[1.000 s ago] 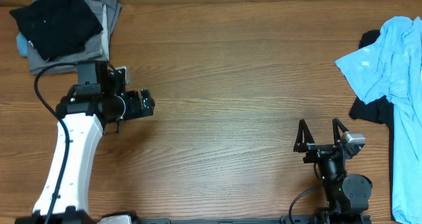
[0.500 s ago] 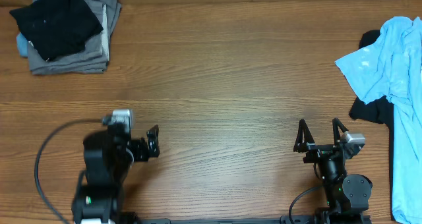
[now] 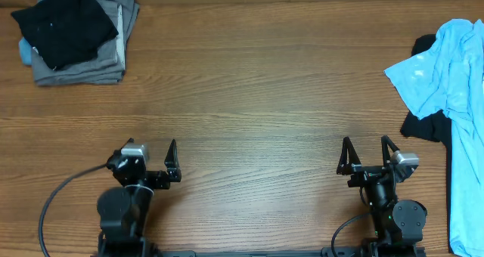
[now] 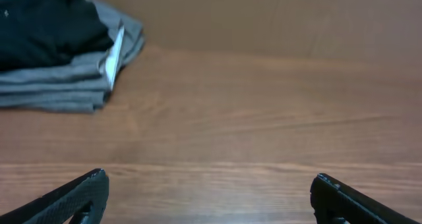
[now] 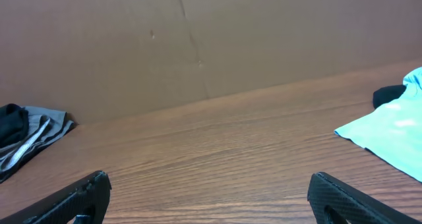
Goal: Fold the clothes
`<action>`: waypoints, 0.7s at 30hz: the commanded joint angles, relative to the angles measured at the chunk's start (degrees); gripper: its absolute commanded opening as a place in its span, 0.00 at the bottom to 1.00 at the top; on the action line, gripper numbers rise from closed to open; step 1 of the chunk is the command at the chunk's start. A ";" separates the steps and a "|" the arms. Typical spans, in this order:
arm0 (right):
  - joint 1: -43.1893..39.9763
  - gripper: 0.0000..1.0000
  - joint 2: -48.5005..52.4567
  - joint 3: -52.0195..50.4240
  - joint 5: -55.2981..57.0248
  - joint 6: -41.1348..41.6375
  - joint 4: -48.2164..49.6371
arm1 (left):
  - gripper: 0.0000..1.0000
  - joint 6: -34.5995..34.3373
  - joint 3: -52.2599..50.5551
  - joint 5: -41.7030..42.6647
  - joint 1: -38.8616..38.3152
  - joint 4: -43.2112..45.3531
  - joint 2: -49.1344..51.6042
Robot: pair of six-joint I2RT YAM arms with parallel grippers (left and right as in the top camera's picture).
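Both claws wide, empty: left claw [image 3: 154,160], right claw [image 3: 370,156]. Reach right for blue shirt [image 3: 442,75]; pinch edge, drag onto bare table [image 3: 265,98].

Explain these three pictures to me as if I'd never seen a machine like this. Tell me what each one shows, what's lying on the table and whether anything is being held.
This is a robot with two arms at a wooden table, each ending in a two-fingered claw. The wide picture is taken from above. In it the left claw and the right claw sit near the bottom edge, both open and holding nothing.

The other two pictures come from small cameras on the wrists, looking forward low over the table. The dark tips at the bottom corners are each claw's own fingers.

At the top left lies a folded stack: a black shirt on top of grey folded garments. At the right edge lies a crumpled light blue shirt with some black cloth showing beneath it. The middle of the table is bare.
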 commanded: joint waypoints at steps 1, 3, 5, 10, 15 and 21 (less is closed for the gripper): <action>0.26 1.00 -0.63 -0.61 -0.31 -0.22 0.31 | 1.00 -0.79 -4.24 -0.98 -0.37 1.86 -4.52; 0.26 1.00 -0.63 -0.61 -0.31 -0.22 0.31 | 1.00 -0.79 -5.95 -1.66 -0.37 3.56 -6.71; 0.26 1.00 -0.63 -0.61 -0.31 -0.22 0.31 | 1.00 -0.79 -7.37 -2.95 -0.35 5.16 -9.03; 0.26 1.00 -0.63 -0.61 -0.31 -0.22 0.31 | 1.00 -0.59 -7.34 -5.03 -0.33 4.70 -15.13; 0.26 1.00 -0.63 -0.61 -0.31 -0.22 0.31 | 1.00 -0.13 -7.34 -5.42 -0.35 5.29 -15.89; 0.26 1.00 -0.63 -0.61 -0.31 -0.22 0.31 | 1.00 0.98 -7.34 -7.74 -0.35 -0.35 -15.89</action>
